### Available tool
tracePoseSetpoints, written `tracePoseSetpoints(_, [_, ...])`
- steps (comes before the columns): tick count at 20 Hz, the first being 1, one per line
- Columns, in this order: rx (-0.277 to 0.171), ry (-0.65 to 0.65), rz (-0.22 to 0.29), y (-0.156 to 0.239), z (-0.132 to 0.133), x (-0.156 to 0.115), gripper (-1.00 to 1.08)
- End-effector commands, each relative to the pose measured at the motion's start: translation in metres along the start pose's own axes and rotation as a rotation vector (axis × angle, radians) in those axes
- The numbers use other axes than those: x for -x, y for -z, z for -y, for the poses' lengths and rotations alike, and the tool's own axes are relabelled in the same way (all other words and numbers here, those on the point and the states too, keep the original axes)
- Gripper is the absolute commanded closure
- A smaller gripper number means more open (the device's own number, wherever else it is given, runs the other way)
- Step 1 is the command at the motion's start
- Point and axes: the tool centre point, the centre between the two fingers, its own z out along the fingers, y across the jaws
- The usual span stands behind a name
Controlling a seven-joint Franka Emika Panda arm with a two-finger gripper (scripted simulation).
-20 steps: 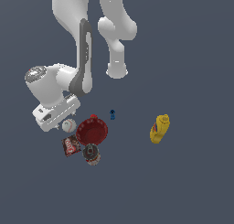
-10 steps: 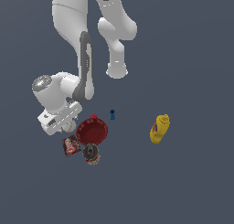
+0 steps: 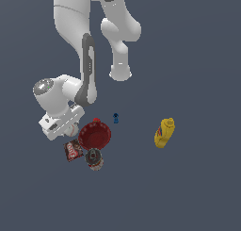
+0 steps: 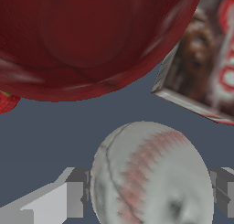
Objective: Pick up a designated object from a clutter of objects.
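Exterior view first: gripper (image 3: pixel 66 127) is low over the clutter, baseball (image 3: pixel 72 129) peeking out beneath it, beside the bowl (image 3: pixel 95 135) on the exterior view's left; packet (image 3: pixel 72 150) and can (image 3: pixel 94 158) lie near. Wrist view: baseball (image 4: pixel 153 173) sits between the fingers (image 4: pixel 75 191), which stand spread on either side of it; whether they touch it I cannot tell. Bowl (image 4: pixel 91 35) and packet (image 4: pixel 201 67) are just beyond.
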Motion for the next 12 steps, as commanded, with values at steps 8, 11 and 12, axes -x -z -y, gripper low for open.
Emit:
tracePoseSetpoints(8, [0.000, 0.000, 0.000, 0.006, 0.003, -0.006, 1.08])
tracePoseSetpoints(11, [0.000, 0.000, 0.000, 0.015, 0.007, -0.015, 1.08])
tracePoseSetpoints(12, [0.000, 0.001, 0.001, 0.019, 0.009, -0.019, 1.08])
